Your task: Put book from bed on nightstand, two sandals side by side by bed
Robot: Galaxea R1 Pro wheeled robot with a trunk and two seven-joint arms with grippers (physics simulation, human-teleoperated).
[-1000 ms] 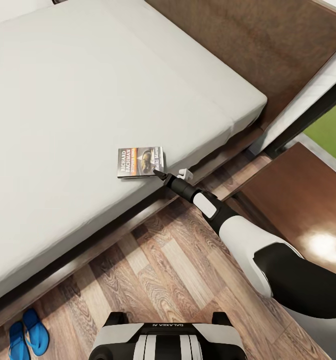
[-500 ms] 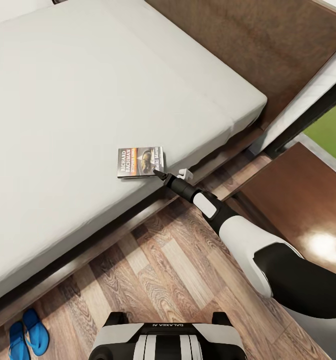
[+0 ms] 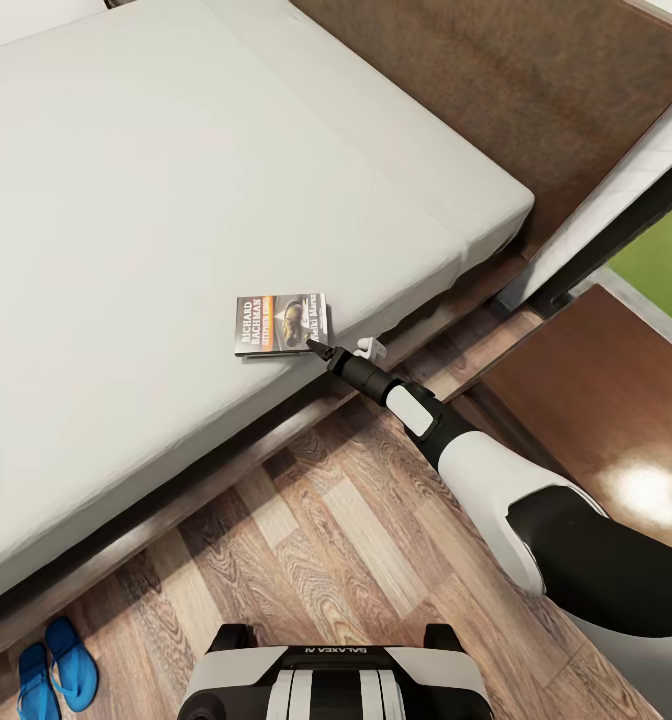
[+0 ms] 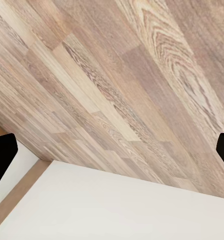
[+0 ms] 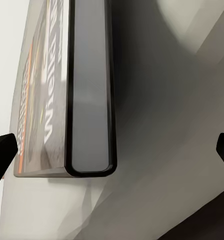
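Observation:
The book (image 3: 281, 323) lies flat on the grey mattress of the bed (image 3: 176, 200), close to its near edge. My right gripper (image 3: 331, 350) reaches to the book's right end, just above the mattress edge. In the right wrist view the book (image 5: 87, 95) is seen edge-on between the spread fingertips (image 5: 2, 150), and the right gripper (image 5: 112, 150) is open and not touching it. The two blue sandals (image 3: 56, 672) lie together on the floor at the lower left, by the bed frame. My left gripper (image 4: 112, 150) is open over bare plank floor.
A dark glossy nightstand (image 3: 596, 400) stands to the right of the bed, below the window. The brown headboard (image 3: 496, 80) runs along the top right. Wood-plank floor (image 3: 356, 540) lies between my base and the bed frame (image 3: 226, 455).

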